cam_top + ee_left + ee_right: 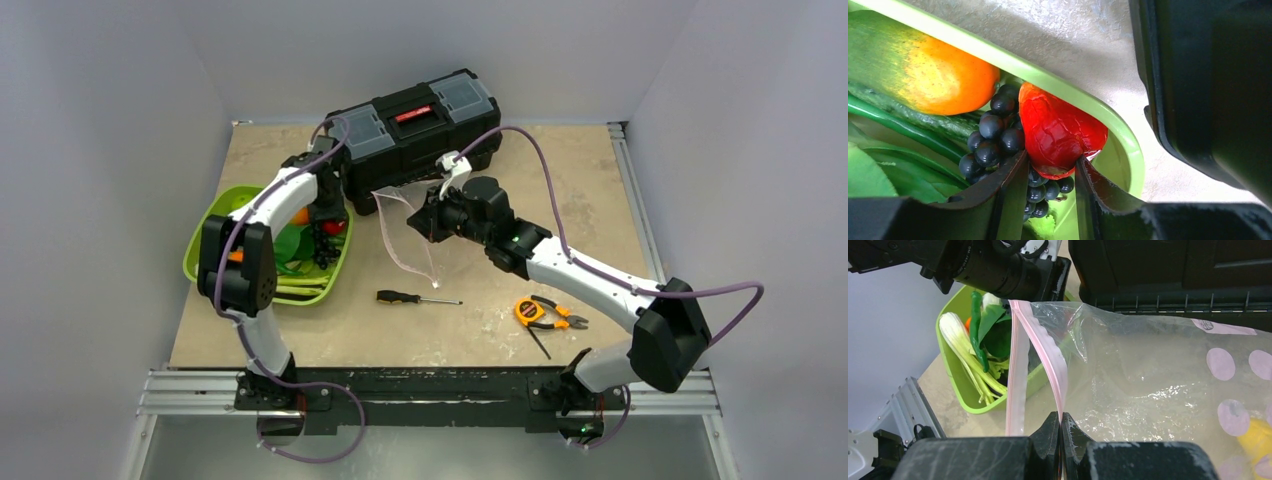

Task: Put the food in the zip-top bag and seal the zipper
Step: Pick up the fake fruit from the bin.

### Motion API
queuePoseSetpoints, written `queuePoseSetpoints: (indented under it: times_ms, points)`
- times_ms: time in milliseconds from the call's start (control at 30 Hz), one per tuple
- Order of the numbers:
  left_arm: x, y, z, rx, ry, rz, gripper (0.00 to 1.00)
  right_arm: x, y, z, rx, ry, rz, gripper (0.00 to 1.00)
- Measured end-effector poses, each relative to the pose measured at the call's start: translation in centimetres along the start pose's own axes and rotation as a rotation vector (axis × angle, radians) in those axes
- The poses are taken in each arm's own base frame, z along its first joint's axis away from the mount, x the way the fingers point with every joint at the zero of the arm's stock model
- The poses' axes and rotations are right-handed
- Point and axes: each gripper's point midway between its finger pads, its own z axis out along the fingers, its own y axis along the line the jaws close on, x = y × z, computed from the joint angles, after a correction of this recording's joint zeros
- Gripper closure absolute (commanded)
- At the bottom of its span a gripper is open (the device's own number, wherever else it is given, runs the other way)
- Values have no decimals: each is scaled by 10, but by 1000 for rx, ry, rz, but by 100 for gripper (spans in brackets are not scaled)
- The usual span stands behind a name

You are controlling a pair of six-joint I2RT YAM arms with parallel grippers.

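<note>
My left gripper [1052, 159] is down in the lime-green tray [1073, 95], its two fingers pressed on either side of a glossy red toy food [1060, 132]. Dark grapes [993, 140] and an orange-green piece [938, 75] lie beside it. From above, the left gripper [330, 228] is at the tray's right end. My right gripper [1061, 416] is shut on the pinkish zipper strip [1048, 350] of the clear zip-top bag [1148, 370], holding its mouth open towards the tray. A yellow piece [1255, 440] shows through the bag. The bag [405, 235] hangs in front of the toolbox.
A black toolbox [420, 120] stands at the back, close behind the bag and the left gripper. A screwdriver [415, 297] and orange-handled pliers [545, 313] lie on the table nearer the front. Leafy green-white stalks [965, 350] fill the tray [215, 215].
</note>
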Motion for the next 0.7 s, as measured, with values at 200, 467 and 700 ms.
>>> queuePoseSetpoints:
  times_ms: [200,467,700]
  points:
    - [-7,2,-18,13,-45,-16,98,0,0,0,-2,0,0,100]
    - [-3,8,-75,110,-143,-61,100,0,0,0,-3,0,0,100]
    - [33,11,-135,311,-281,-61,100,0,0,0,-2,1,0,100]
